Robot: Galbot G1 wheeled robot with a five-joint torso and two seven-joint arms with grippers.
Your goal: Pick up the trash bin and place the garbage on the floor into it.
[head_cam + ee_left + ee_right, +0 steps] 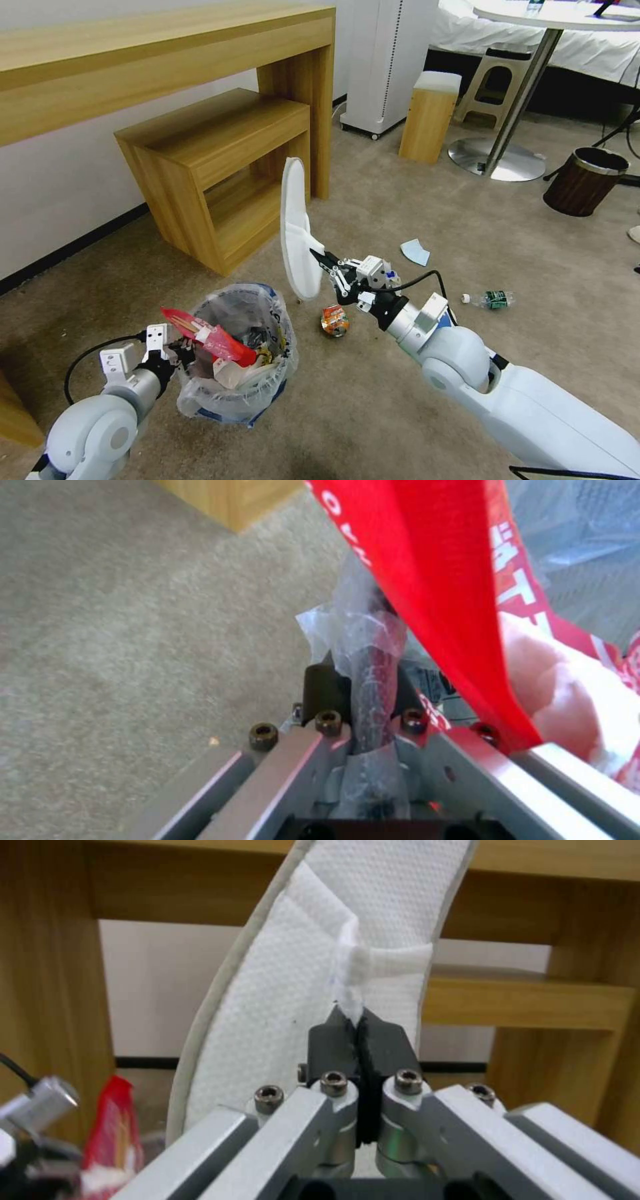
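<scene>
Between the right gripper's [360,1032] closed jaws hangs a white slipper [297,230], lifted near the bin [237,360], whose bagged rim the left gripper [360,680] pinches; wrappers [210,337] are already inside, while can [334,320], bottle [495,299] and blue paper [415,252] remain on the carpet.

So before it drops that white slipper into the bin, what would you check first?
1. Right gripper pinching the white slipper: ok.
2. Left gripper clamped on the trash bin rim: ok.
3. Slipper directly over the bin mouth: not ok, it hangs beside and above.
4. Room inside: cannot tell; a red wrapper pokes out.
5. Floor cleared: not ok; crushed can, clear bottle, pale blue paper remain.
</scene>
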